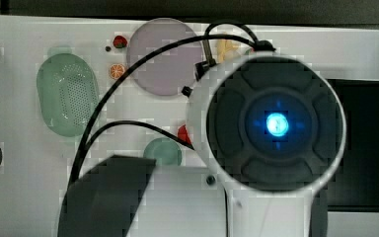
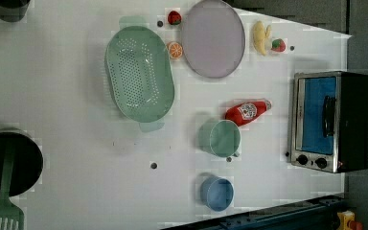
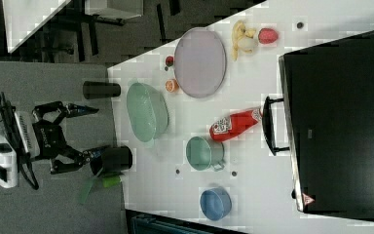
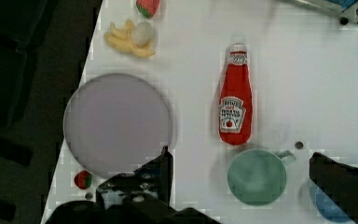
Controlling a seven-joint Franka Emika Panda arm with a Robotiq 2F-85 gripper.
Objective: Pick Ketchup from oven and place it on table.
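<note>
The Ketchup [image 2: 247,112], a red squeeze bottle with a white label, lies on its side on the white table [image 2: 76,143], its cap towards the oven [image 2: 330,120]. The oven door looks closed. In the wrist view the Ketchup [image 4: 235,100] lies between the lilac plate and the oven's corner [image 4: 349,9], just beyond a green cup. My gripper [image 4: 242,186] is open with nothing in it, one finger [image 4: 158,172] over the plate's rim. In the right view the open gripper [image 3: 90,132] hangs well apart from the Ketchup [image 3: 235,124]. The arm's body hides most of the bottle in the top view, leaving a red bit [image 1: 183,134].
Beside the bottle stands a green cup [image 2: 223,138], with a blue cup [image 2: 217,193] further on. A green colander [image 2: 139,72], lilac plate [image 2: 213,38], orange slice [image 2: 175,50], banana [image 2: 260,37] and two strawberries [image 2: 174,17] lie around. A black pot with a spatula [image 2: 9,163] sits at the left view's left.
</note>
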